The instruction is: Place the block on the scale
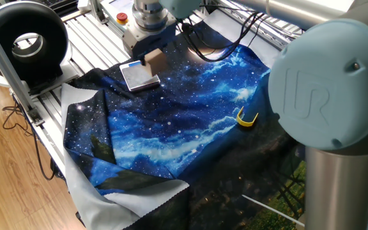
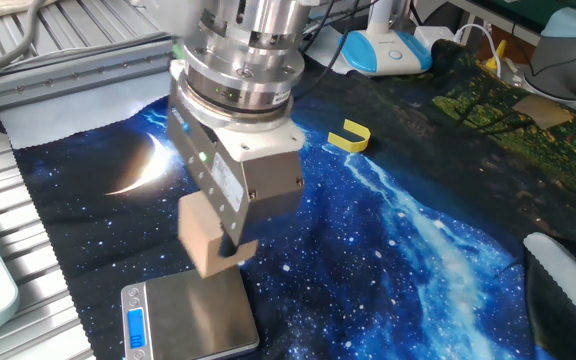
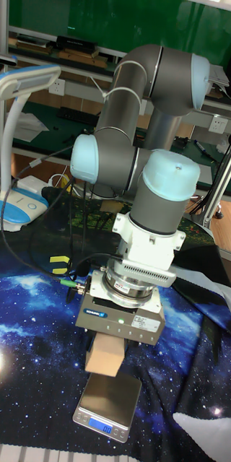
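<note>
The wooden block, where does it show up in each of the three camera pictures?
One fixed view: the block is top left, just beyond the scale.
The other fixed view: lower left of centre, in the gripper.
Tall fixed view: low centre.
Shared landmark: the scale.

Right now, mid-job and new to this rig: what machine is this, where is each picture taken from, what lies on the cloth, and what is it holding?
It is one grey-and-blue jointed robot arm ending in a two-finger gripper. Two cameras look down at the table from different sides; the tall picture faces the arm head-on. A starry blue cloth covers the table. On it lie a small flat scale with a blue display strip and a yellow curved clip; a white-and-blue rounded device sits at the far edge. The gripper is shut on a tan wooden block, held above the cloth at the scale's far edge, not yet resting on the platform.
</note>
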Action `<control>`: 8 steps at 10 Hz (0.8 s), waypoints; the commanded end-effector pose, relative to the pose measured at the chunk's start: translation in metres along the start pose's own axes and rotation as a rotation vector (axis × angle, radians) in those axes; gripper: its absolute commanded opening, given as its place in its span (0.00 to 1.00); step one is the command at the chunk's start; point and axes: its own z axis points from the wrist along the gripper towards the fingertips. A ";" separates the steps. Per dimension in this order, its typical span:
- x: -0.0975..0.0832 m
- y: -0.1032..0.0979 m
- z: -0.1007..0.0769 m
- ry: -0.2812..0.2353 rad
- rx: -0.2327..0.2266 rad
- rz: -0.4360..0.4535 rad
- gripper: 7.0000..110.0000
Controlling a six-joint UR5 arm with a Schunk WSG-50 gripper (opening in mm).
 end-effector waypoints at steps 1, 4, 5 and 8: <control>0.020 -0.001 -0.002 0.078 -0.002 0.035 0.00; 0.018 0.007 -0.002 0.072 -0.035 0.020 0.00; 0.019 0.012 -0.002 0.074 -0.054 0.018 0.00; 0.013 0.021 0.000 0.068 -0.086 0.003 0.00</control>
